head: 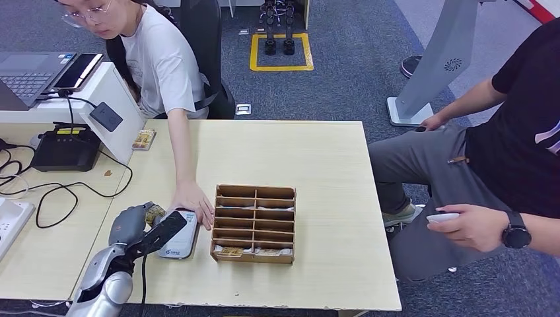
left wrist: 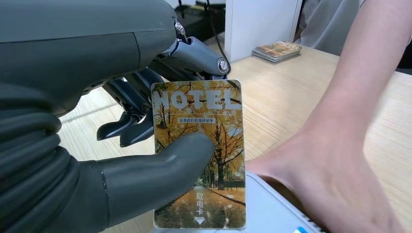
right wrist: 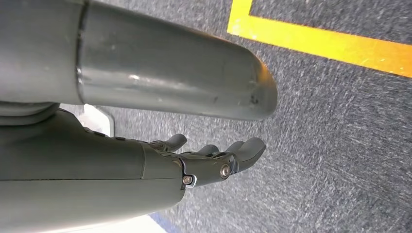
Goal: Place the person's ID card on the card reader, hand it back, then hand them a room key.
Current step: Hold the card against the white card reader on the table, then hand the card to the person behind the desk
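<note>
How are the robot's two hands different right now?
The left hand holds a hotel card pinched under its thumb; the right hand holds nothing. The left hand is over the table beside a person's hand; the right hand hangs above the carpet. Both are grey.

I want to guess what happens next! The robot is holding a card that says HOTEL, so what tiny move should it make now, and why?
Probably lift the hotel card a little toward the person's hand and wait. The left hand pinches the card just beside the card reader, where that person's hand rests, so it is already close enough to take. The right hand hangs over the floor with nothing in it.
</note>
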`<state>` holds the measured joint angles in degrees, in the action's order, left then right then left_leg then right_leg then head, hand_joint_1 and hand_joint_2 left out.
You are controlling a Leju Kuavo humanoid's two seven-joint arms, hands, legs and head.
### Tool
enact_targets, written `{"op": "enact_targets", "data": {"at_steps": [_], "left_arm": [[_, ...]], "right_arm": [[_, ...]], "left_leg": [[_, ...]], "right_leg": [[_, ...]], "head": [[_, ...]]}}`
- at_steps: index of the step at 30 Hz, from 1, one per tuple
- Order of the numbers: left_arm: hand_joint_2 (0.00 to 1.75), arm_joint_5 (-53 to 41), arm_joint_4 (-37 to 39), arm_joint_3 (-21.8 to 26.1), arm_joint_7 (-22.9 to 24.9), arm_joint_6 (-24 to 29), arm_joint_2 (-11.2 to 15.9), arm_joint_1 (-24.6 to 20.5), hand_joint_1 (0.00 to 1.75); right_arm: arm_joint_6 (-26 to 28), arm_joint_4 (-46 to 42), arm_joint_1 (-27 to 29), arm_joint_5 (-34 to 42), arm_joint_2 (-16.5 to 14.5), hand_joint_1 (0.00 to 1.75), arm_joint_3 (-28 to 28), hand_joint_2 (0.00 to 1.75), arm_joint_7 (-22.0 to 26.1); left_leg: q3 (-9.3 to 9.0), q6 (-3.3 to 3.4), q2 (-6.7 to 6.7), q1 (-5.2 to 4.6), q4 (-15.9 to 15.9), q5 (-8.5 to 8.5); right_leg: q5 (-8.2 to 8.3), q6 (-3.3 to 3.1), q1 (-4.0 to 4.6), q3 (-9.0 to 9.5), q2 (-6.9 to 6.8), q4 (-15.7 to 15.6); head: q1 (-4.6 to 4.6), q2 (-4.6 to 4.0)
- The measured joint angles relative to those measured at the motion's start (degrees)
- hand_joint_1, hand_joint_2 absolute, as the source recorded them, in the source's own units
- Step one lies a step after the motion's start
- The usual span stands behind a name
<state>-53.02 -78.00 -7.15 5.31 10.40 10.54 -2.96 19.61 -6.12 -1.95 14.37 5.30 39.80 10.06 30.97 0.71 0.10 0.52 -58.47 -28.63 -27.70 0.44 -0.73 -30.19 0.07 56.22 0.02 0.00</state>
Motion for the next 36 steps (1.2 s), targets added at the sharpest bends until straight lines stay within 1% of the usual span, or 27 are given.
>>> {"op": "enact_targets", "data": {"at_steps": [3, 13, 16, 19, 22, 26, 30, 32, 36], "left_arm": [[1.75, -2.46, 0.89, 0.00, 0.01, 0.97, 0.00, -0.02, 1.75], [1.75, -6.33, 2.59, 0.00, -0.01, 2.03, -0.16, -0.39, 1.75], [1.75, -5.64, 3.08, 0.02, -0.54, 1.99, -0.42, -0.76, 1.75], [1.75, -2.87, 3.30, 0.14, -1.70, 1.56, -0.78, -1.30, 1.75], [1.75, 4.40, 3.18, 0.80, -3.91, -0.51, -1.42, -1.84, 1.75], [1.75, 24.00, 1.17, 2.78, -7.60, -4.75, -2.92, -2.35, 1.75], [1.75, 43.54, -2.28, 4.98, -8.64, -6.15, -3.20, -4.25, 1.75], [1.75, 48.26, -3.36, 5.67, -8.66, -6.21, -2.89, -5.47, 1.75], [1.75, 52.22, -4.53, 6.39, -9.40, -5.44, -2.39, -6.91, 1.75]], "right_arm": [[-0.07, 0.00, -0.04, 1.16, -0.01, 0.00, -0.03, 0.00, 0.52], [-0.24, 0.00, -0.10, 3.40, -0.02, 0.00, -0.31, 0.00, 1.41], [-0.24, 0.00, -0.13, 4.00, -0.03, 0.00, -0.34, 0.00, 1.46], [-0.22, 0.00, -0.19, 4.53, -0.03, 0.00, -0.34, 0.00, 1.49], [-0.13, 0.01, -0.26, 5.09, -0.05, 0.00, -0.34, 0.00, 1.65], [0.19, 0.03, -0.29, 6.29, -0.05, 0.00, -0.22, 0.00, 1.95], [0.71, 0.06, -0.25, 7.46, -0.05, 0.00, 0.16, 0.00, 2.07], [0.93, 0.07, -0.25, 7.73, -0.05, 0.00, 0.31, 0.00, 2.07], [1.01, 0.07, -0.24, 8.03, -0.05, 0.00, 0.69, 0.00, 2.07]], "left_leg": [[0.00, 0.00, 0.00, 0.00, 0.00, 0.00], [-0.01, 0.04, -0.01, 0.00, 0.00, 0.04], [-0.01, 0.05, -0.01, -0.01, 0.00, 0.05], [-0.01, 0.05, -0.02, -0.01, 0.00, 0.07], [-0.01, 0.07, -0.02, -0.01, 0.00, 0.09], [0.04, 0.06, -0.01, 0.00, -0.03, 0.14], [0.09, 0.07, -0.01, 0.00, -0.04, 0.17], [0.10, 0.09, -0.02, 0.00, -0.04, 0.18], [0.10, 0.09, -0.01, 0.00, -0.04, 0.20]], "right_leg": [[0.00, 0.00, 0.00, 0.00, 0.00, 0.01], [0.01, 0.00, 0.00, 0.01, -0.01, 0.03], [0.02, 0.01, 0.00, 0.02, -0.02, 0.03], [0.04, 0.01, 0.00, 0.01, -0.03, 0.03], [0.09, -0.01, 0.00, 0.00, -0.03, 0.04], [0.13, -0.02, 0.00, -0.05, -0.02, 0.04], [0.17, -0.02, 0.01, -0.09, -0.02, 0.05], [0.17, -0.02, 0.01, -0.09, -0.02, 0.06], [0.18, -0.02, 0.01, -0.11, -0.01, 0.08]], "head": [[0.00, 0.00], [0.00, 0.01], [0.00, 0.00], [0.00, 0.00], [0.00, 0.01], [0.01, 0.01], [0.01, 0.01], [0.01, 0.01], [0.01, 0.00]]}}
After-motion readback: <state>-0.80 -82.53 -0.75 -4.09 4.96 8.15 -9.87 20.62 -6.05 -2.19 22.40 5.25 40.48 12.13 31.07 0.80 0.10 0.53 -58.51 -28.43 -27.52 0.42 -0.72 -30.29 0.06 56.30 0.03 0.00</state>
